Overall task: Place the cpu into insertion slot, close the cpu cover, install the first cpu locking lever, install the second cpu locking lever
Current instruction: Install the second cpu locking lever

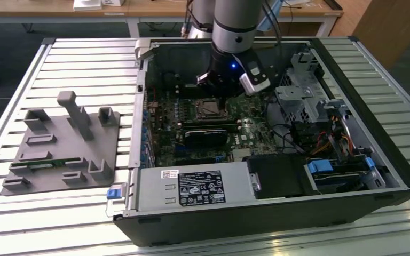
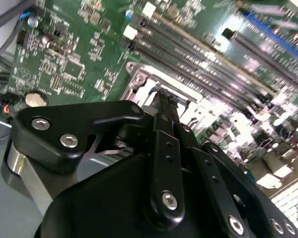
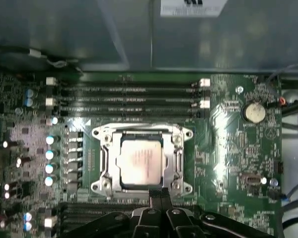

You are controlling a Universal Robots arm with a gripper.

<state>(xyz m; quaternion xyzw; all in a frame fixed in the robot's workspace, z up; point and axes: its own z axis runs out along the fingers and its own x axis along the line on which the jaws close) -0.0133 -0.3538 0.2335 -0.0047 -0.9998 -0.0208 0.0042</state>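
gripper [image 3: 156, 196] pinched closed, empty, at the cpu cover [image 3: 105, 157] edge; thin stiff frame over the seated, fragile cpu [image 3: 140, 160].

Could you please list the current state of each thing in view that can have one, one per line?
cpu: seated flat in the insertion slot.
insertion slot: occupied by the cpu.
cpu cover: down, framing the cpu.
gripper: shut, empty, tips at the cover's edge.
computer case: side open, motherboard exposed.
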